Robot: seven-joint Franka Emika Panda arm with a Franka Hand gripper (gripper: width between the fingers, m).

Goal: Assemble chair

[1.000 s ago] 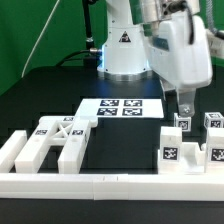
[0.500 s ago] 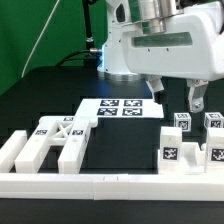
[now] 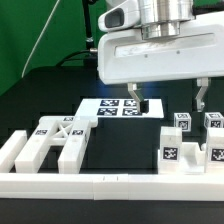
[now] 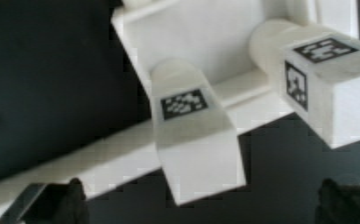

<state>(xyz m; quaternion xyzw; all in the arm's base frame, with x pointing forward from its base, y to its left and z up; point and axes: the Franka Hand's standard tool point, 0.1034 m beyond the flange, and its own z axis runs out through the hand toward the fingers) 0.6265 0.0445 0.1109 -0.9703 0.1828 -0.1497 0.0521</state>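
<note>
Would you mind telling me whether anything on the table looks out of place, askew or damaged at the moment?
Nothing stands out. The white chair parts lie loose in two groups along the border rail, none visibly broken, and the marker board lies flat behind them.

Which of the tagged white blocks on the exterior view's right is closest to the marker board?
The rear left block of that group; the rear right block sits farther right, and the front blocks lie nearer the rail.
</note>
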